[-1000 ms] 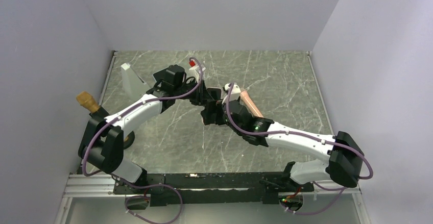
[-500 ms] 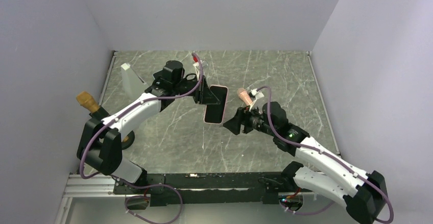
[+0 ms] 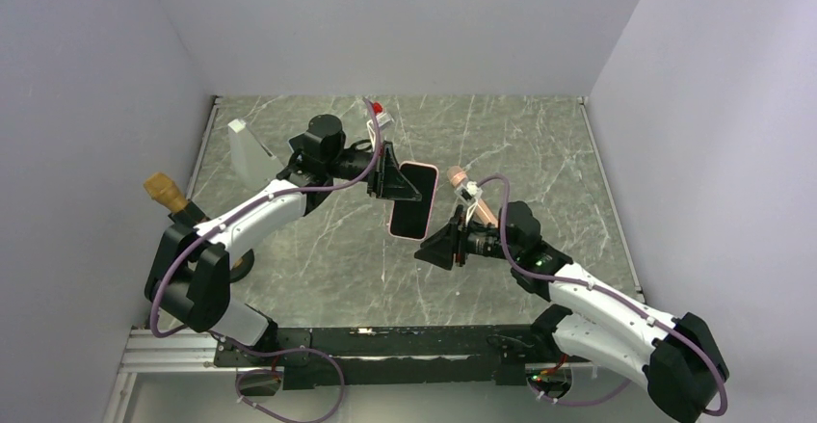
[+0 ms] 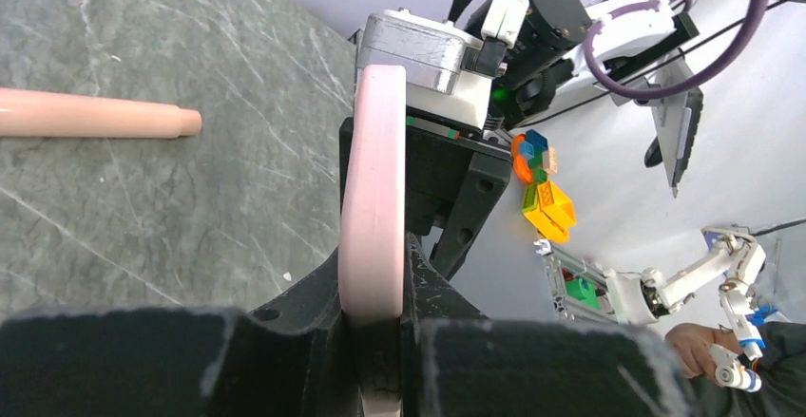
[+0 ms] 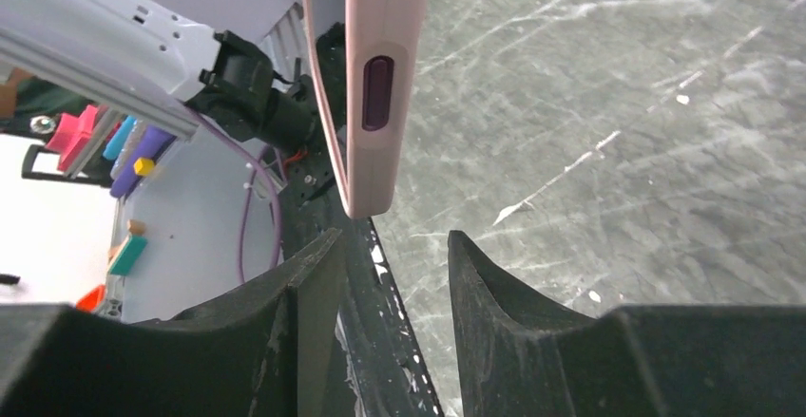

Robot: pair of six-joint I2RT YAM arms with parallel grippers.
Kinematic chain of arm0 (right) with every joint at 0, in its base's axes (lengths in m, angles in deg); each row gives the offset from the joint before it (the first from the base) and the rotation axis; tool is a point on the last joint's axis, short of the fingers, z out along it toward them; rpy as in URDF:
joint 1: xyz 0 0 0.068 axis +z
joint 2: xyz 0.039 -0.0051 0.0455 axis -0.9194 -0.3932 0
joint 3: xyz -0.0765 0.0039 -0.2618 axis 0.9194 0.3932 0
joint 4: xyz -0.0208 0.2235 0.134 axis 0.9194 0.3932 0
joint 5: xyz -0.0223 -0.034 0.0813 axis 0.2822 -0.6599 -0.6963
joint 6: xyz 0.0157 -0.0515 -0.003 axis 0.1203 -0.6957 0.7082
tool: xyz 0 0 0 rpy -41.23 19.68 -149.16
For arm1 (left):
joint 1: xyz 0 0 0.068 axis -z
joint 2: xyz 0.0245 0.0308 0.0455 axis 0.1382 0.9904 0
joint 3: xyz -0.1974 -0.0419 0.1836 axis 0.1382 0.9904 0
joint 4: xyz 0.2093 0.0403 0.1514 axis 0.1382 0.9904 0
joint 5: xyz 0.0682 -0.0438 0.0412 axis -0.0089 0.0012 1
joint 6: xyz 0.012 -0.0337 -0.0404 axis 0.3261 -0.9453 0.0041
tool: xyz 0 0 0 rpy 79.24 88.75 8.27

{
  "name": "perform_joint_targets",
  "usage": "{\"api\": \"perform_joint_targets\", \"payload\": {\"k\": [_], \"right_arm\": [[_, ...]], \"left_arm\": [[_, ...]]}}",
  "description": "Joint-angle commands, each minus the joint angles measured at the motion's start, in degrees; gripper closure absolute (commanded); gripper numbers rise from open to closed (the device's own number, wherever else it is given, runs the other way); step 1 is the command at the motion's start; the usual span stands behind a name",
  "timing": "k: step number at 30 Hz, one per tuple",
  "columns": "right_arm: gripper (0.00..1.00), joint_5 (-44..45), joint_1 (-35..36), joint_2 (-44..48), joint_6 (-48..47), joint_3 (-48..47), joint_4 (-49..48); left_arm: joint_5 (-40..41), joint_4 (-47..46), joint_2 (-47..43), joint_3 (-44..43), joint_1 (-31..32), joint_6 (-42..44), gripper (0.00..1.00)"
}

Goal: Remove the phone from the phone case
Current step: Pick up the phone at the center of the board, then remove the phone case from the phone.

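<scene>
A phone [image 3: 411,203] with a dark screen sits in a pink phone case [image 3: 433,190] and hangs above the table's middle. My left gripper [image 3: 397,185] is shut on its upper part. In the left wrist view the case's pink edge [image 4: 373,189] is pinched between the jaws of my left gripper [image 4: 376,279]. My right gripper [image 3: 434,249] stands open just below and right of the phone's lower corner. In the right wrist view the case's lower end [image 5: 375,85], with a side button, hangs just beyond my right gripper [image 5: 393,257], apart from both fingers. Nothing is between them.
A pink cylinder [image 3: 474,199] lies on the marble table [image 3: 540,153] behind the right wrist, also visible as the pink cylinder [image 4: 95,115] in the left wrist view. A white wedge [image 3: 249,153] and a brown block [image 3: 166,192] stand at the left. Walls close in on three sides.
My right arm has drawn back from the phone toward the near right, and its jaws have narrowed. The left gripper has kept hold of the cased phone and lifted it slightly.
</scene>
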Motion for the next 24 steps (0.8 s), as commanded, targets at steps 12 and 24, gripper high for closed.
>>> {"api": "perform_joint_targets", "payload": {"k": [12, 24], "right_arm": [[0.55, -6.14, -0.36, 0.06, -0.63, -0.4, -14.38], [0.57, -7.11, -0.99, -0.78, -1.74, -1.59, -14.79]], "left_arm": [[-5.55, -10.35, -2.77, -0.3, 0.48, -5.24, 1.0], [-7.98, -16.08, -0.61, 0.18, 0.52, -10.14, 1.0]]}}
